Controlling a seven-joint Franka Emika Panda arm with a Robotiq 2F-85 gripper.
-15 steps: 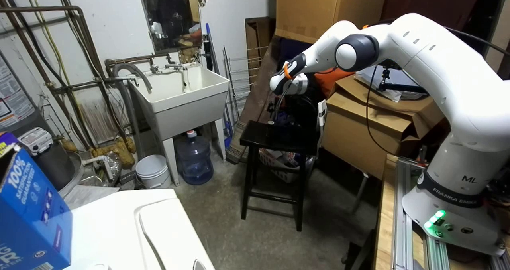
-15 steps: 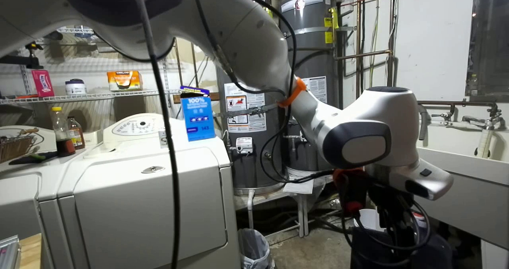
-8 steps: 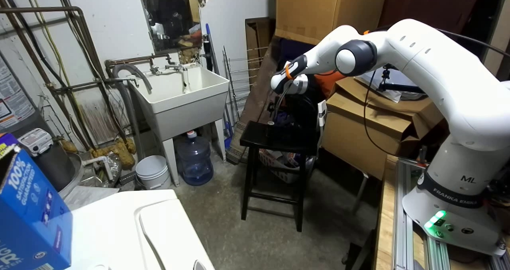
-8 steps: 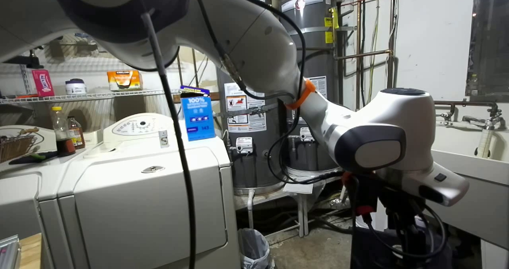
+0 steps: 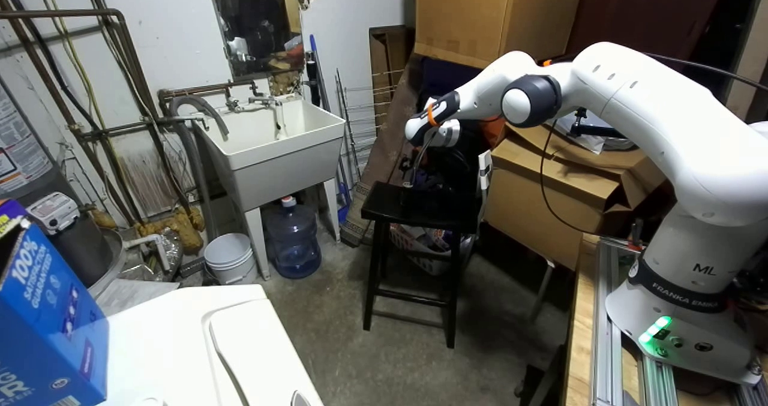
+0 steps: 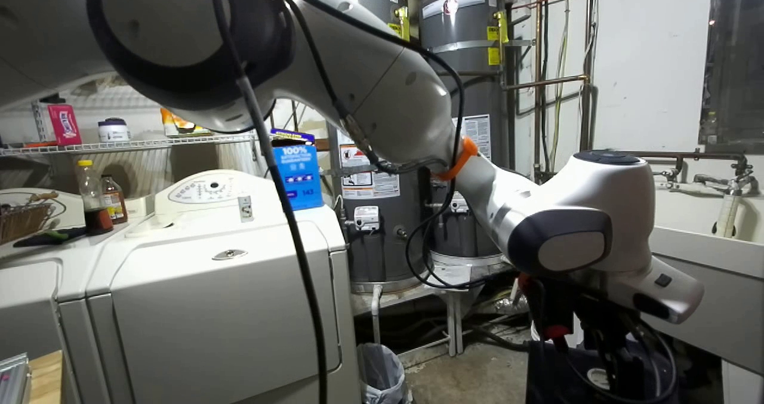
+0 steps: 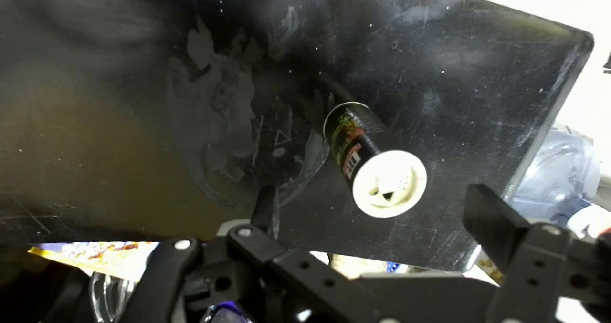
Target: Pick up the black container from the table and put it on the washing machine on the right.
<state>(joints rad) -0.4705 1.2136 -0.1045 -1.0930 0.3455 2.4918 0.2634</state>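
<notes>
Black container (image 7: 363,144), cylindrical, with colour-printed label and pale lid pierced by holes; stands upright on the table (image 7: 453,98), set in from its edges. Table: black, stool-like, braced legs, top scuffed and marked. Gripper (image 7: 374,203): above the table, fingers (image 7: 491,218) spread wide, one to either side of the lid in the wrist view, both apart from it. Washing machine (image 5: 162,340): white, in both exterior views, well apart from the table; blue box (image 5: 54,328) standing on top. Sink (image 5: 288,160): pale, on legs; blue water jug (image 5: 294,238) on the floor beneath.
</notes>
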